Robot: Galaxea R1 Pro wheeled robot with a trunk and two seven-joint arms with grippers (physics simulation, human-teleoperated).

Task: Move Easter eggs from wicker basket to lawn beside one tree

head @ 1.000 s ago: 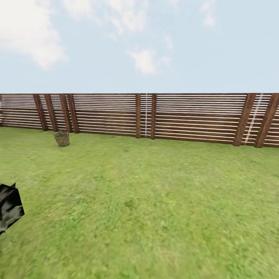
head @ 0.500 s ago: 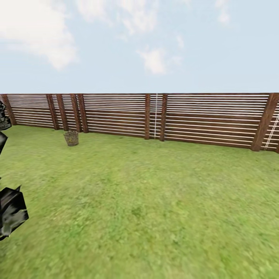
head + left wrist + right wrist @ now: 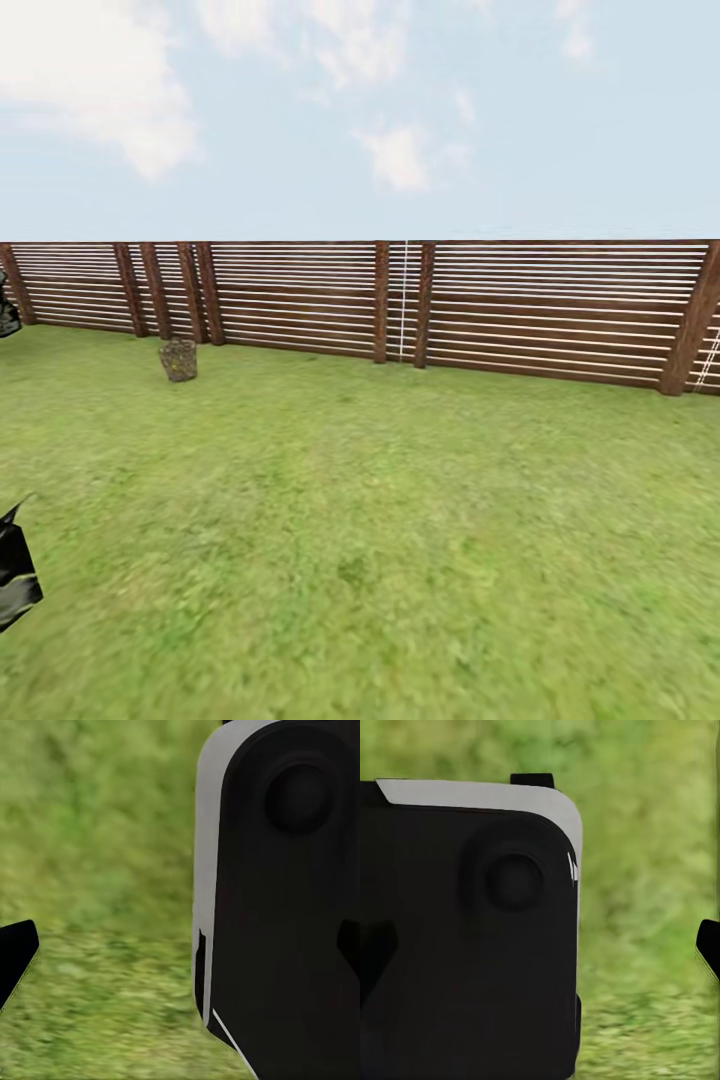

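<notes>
far off, wicker basket sits on lawn; either end effector's opening can't be told.

Flat, even daylight, no cast shadows or glare. Head view: mottled green lawn soft and smeared toward 6 o'clock, slatted brown wooden fence bows slightly at the edges. Wrist views: grass heavily blurred, black casings close and unsharp.

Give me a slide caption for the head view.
Wicker basket stands far off on the lawn near a slatted fence.
</notes>
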